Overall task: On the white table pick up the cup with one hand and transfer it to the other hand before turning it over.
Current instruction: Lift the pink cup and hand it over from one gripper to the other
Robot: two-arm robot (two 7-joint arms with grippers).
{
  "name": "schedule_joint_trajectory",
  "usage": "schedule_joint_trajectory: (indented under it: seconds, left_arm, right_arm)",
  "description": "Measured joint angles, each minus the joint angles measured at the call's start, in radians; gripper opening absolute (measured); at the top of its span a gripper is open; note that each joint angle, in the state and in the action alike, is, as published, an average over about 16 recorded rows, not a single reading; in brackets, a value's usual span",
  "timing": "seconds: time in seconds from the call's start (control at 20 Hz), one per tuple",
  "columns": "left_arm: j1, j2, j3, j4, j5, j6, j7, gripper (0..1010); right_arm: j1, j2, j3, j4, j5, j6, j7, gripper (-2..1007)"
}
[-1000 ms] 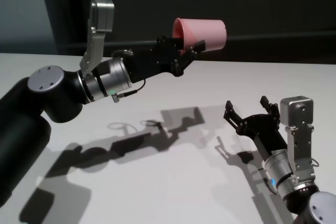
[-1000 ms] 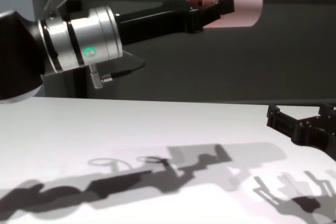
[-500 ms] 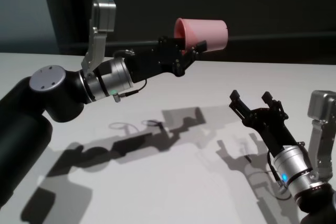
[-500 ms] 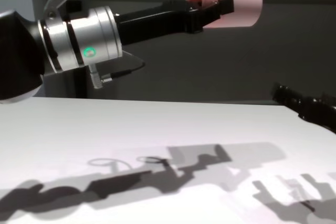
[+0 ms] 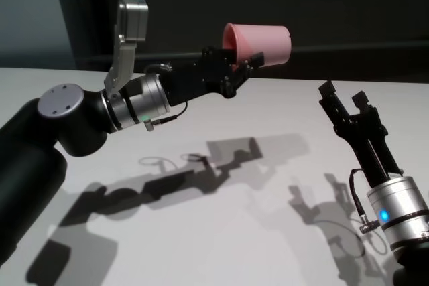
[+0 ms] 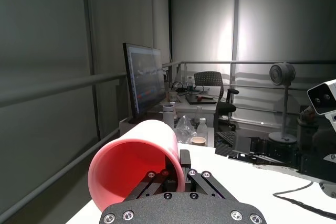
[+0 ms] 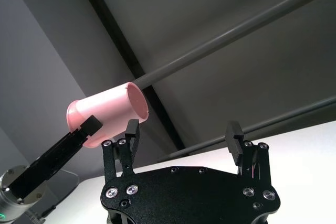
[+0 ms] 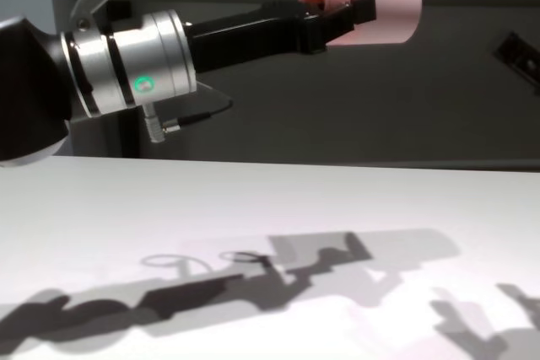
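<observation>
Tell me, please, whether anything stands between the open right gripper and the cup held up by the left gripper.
Nothing visible: the cup lies sideways in the left gripper, with only air toward the right gripper.

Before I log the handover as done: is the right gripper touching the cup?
No. In the head view the right gripper is open, apart from the cup.

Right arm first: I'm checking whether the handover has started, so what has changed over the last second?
The right hand, jaws open and empty, has risen from low over the plain matte white table and swung roughly level, pointing forward to the side of the salmon-pink tapered plastic cup without touching it. Unchanged: the left hand holds the cup sideways in the air by its rim, in the same place.
</observation>
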Motion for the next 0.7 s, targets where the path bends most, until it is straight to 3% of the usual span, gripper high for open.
schedule_joint_trajectory:
  seconds: [0.2,0.45,0.7]
  left_arm:
    - [0.0,0.0,0.0,0.0,0.0,0.0,0.0,49]
    - [0.0,0.0,0.0,0.0,0.0,0.0,0.0,49]
    - [0.0,0.0,0.0,0.0,0.0,0.0,0.0,49]
  right_arm:
    - [0.01,-0.015,0.022,0.014,0.138,0.011,0.068,1004]
    - [0.04,-0.031,0.044,0.059,0.312,0.061,0.146,1004]
    - [0.079,-0.044,0.055,0.118,0.446,0.111,0.208,1004]
